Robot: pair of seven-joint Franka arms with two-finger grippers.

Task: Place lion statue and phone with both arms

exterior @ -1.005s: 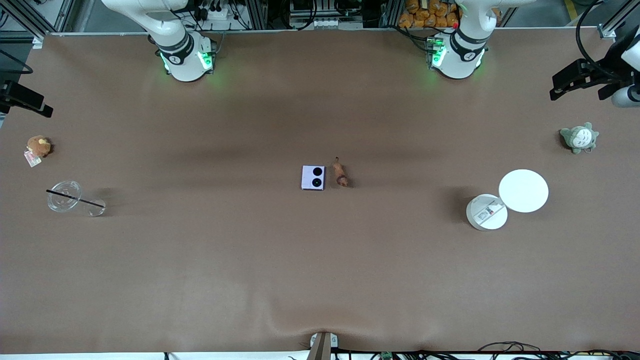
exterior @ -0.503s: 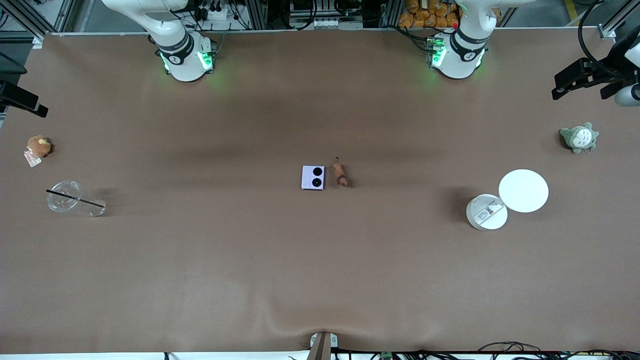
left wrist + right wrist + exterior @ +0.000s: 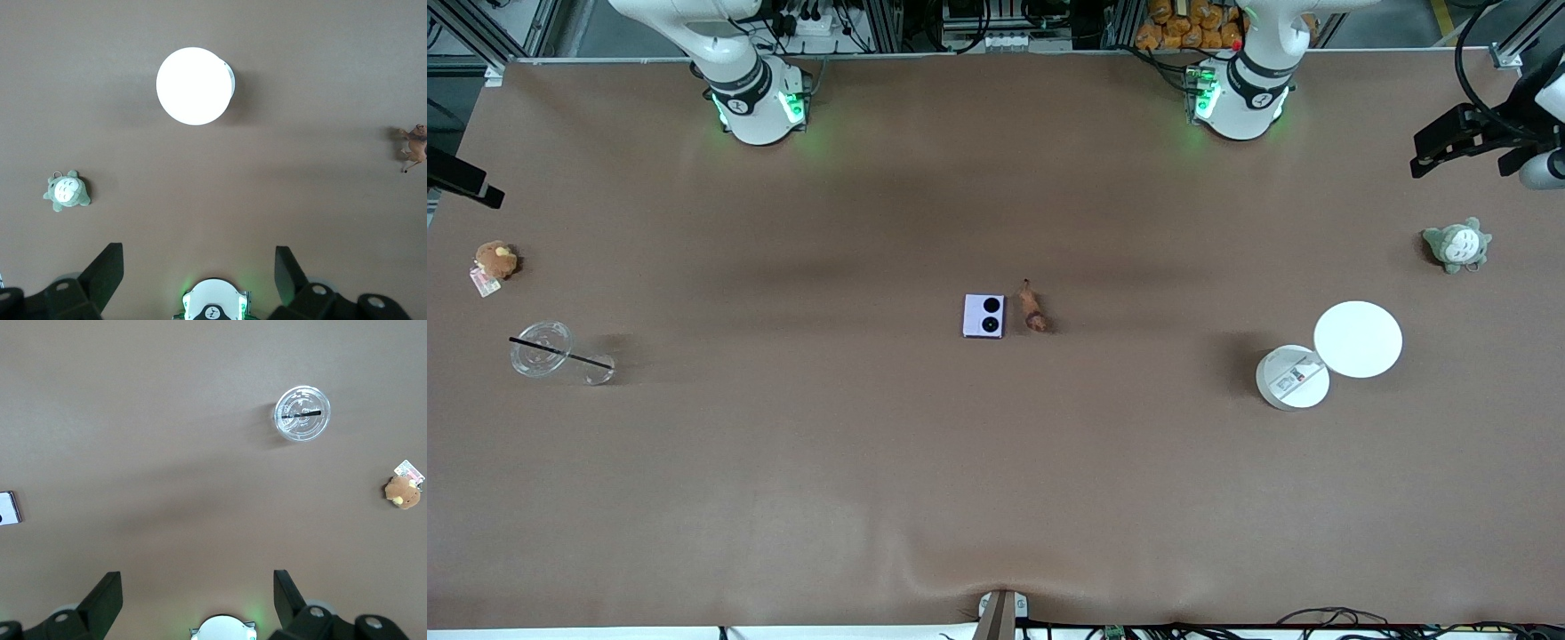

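The phone (image 3: 984, 316), a small flat lavender square with two black lenses, lies at the middle of the table. The lion statue (image 3: 1034, 311), a tiny reddish-brown figurine, lies right beside it toward the left arm's end, apart from it. My left gripper (image 3: 197, 248) hangs high over the left arm's end of the table, open and empty; the lion statue (image 3: 415, 143) shows at the edge of its wrist view. My right gripper (image 3: 196, 574) hangs high over the right arm's end, open and empty, with the phone (image 3: 8, 507) at the edge of its wrist view.
A white lamp with a round head and a round base sits toward the left arm's end, with a grey-green plush (image 3: 1456, 244) farther from the camera. Toward the right arm's end lie a clear cup with a black straw (image 3: 541, 348) and a brown plush (image 3: 495, 260).
The right hand has drifted slightly outward toward its end of the table. The phone, the lion statue and the other things have not moved.
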